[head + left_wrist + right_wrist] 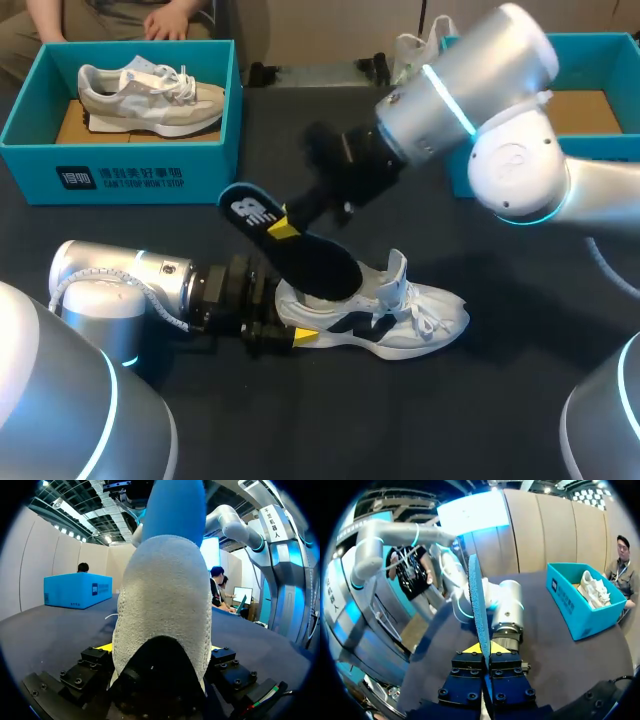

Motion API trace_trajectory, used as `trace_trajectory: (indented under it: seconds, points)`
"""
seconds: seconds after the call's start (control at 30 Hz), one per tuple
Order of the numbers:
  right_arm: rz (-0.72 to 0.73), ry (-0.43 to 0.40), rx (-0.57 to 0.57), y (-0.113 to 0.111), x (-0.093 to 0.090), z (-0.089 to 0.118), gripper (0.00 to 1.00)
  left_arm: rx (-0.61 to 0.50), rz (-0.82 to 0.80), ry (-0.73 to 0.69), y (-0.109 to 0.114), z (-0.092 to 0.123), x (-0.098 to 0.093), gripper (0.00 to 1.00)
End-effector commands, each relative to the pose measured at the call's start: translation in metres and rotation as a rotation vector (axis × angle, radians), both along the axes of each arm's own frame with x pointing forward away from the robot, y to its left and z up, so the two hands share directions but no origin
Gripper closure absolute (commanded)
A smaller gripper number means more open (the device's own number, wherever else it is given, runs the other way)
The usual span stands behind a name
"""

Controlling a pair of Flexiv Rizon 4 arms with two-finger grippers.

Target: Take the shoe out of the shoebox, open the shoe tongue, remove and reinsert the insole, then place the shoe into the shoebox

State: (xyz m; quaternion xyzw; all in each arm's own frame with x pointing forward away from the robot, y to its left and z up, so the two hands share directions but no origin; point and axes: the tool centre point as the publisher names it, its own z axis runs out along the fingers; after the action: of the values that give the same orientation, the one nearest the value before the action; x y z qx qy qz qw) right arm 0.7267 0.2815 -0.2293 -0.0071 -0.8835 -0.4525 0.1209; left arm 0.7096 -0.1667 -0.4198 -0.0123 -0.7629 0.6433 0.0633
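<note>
- The shoe [420,315] stands on its sole mid-desk, toe to the right. It is out of the teal shoebox [600,42] at the far right, whose visible cardboard floor is bare.
- The left hand [290,320] clamps the heel from both sides, probably so the shoe cannot slide or tip on the dark desk [400,430] while the insole is worked.
- The right hand [283,227] pinches the insole [315,260] near its heel end, fingers pressed on its two faces. The toe end sits inside the shoe's mouth and the rest slants up to the left. I cannot tell whether it is going in or coming out.
- The tongue [397,268] is lifted and the laces [425,318] lie slack, leaving the mouth wide enough for the insole.
- The insole is a thin, bendable sheet, dark on top and blue beneath, and it shows as a narrow blade edge-on in the right wrist view.
- The heel is coarse pale knit above a dark patch low on the back.
- A second box [130,170] at the far left holds a beige shoe [150,95].
</note>
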Motion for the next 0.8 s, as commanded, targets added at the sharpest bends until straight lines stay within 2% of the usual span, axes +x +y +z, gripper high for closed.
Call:
trace_trajectory:
  seconds: [0.03, 0.33, 0.53, 0.6, 0.63, 0.8]
  points:
    - [-0.013, 0.010, 0.092, -0.014, -0.004, -0.007, 1.00, 0.000, 0.001, 0.000, -0.001, 0.000, 0.000, 1.00]
    - [-0.013, 0.010, 0.092, -0.014, -0.004, -0.007, 1.00, 0.000, 0.001, 0.000, -0.001, 0.000, 0.000, 1.00]
    - [-0.107, -0.027, 0.137, -0.040, -0.014, 0.044, 1.00, 0.000, 0.001, 0.000, -0.001, 0.000, 0.000, 1.00]
    - [-0.130, -0.010, 0.172, -0.048, -0.018, 0.057, 1.00, 0.000, 0.001, 0.000, -0.001, 0.000, 0.000, 1.00]
    - [-0.152, 0.008, 0.230, -0.055, -0.021, 0.067, 1.00, 0.000, 0.001, 0.000, -0.001, 0.000, 0.000, 1.00]
    - [-0.152, 0.008, 0.230, -0.055, -0.021, 0.067, 1.00, 0.000, 0.001, 0.000, -0.001, 0.000, 0.000, 1.00]
